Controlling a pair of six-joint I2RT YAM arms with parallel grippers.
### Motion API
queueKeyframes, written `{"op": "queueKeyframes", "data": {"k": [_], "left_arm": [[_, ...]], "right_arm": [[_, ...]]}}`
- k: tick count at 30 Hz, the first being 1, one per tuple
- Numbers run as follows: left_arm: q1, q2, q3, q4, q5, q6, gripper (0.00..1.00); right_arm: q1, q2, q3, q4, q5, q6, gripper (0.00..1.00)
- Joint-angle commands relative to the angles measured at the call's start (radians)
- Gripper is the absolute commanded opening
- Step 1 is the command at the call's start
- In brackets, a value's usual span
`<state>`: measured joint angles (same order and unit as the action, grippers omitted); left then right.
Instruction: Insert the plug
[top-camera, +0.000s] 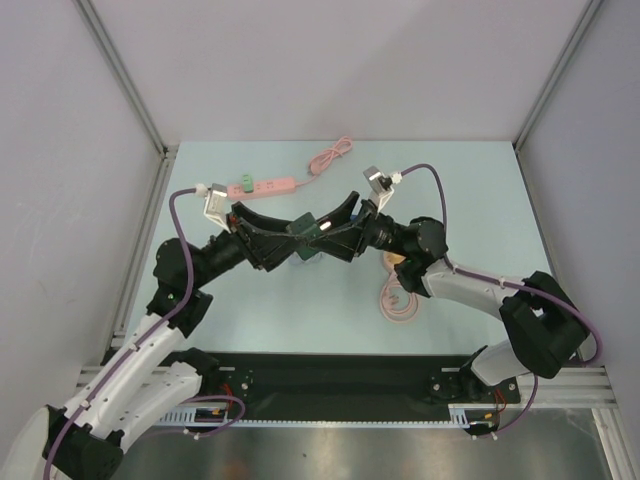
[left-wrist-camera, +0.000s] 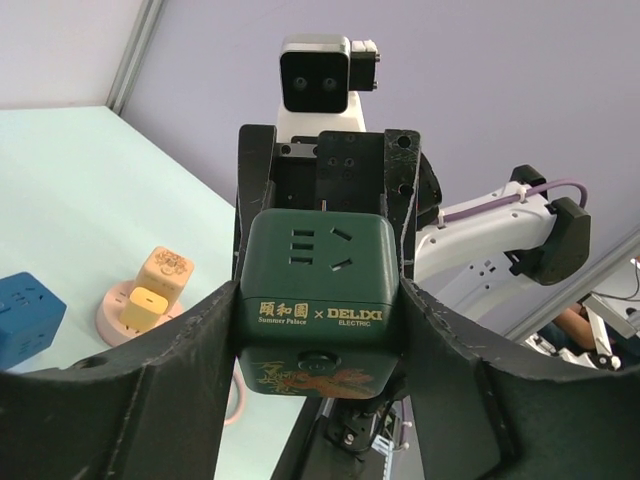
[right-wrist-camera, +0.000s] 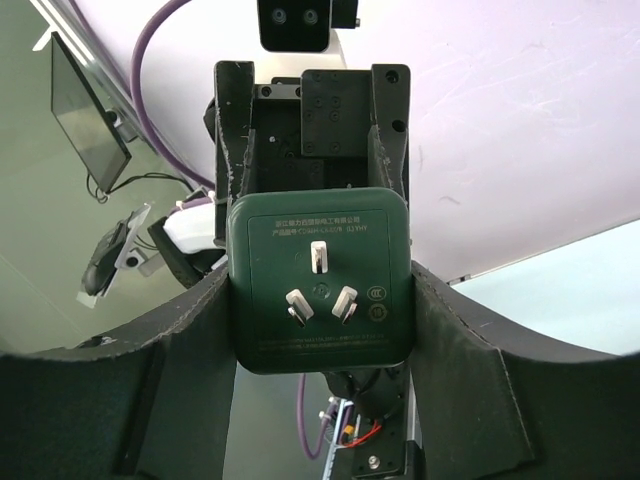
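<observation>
A dark green cube plug adapter is held in the air between both grippers above the middle of the table. In the left wrist view its socket face and gold lettering show, pressed between the fingers of my left gripper. In the right wrist view its three-prong plug face shows, pressed between the fingers of my right gripper. The two grippers face each other, each closed on opposite sides of the cube. The pink power strip lies at the back of the table.
The strip's pink cable coils at the back. A pink round base with yellow and orange adapters lies under the right arm. A blue cube sits on the table. Grey walls enclose three sides.
</observation>
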<state>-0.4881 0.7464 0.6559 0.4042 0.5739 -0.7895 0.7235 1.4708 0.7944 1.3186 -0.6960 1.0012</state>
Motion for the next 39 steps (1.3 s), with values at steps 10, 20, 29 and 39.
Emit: {"op": "queueKeyframes", "data": {"k": [10,20,29,39], "left_arm": [[-0.003,-0.022,-0.039,0.177,0.072,-0.056,0.71],[0.0,0.01,0.052,0.04,-0.006,-0.009,0.0],[0.039,0.059,0.407,-0.668,-0.336,0.334,0.0],[0.276,0.517,0.78,-1.127,-0.552,0.59,0.0]], "right_arm": [[0.05,-0.014,0.045,0.277,0.078,-0.013,0.0],[0.025,0.003,0.037,0.274,0.108,0.048,0.71],[-0.11,-0.087,-0.115,0.113,0.089,0.045,1.0],[-0.141,-0.305,0.025,-0.888,0.18,-0.32,1.0]]}}
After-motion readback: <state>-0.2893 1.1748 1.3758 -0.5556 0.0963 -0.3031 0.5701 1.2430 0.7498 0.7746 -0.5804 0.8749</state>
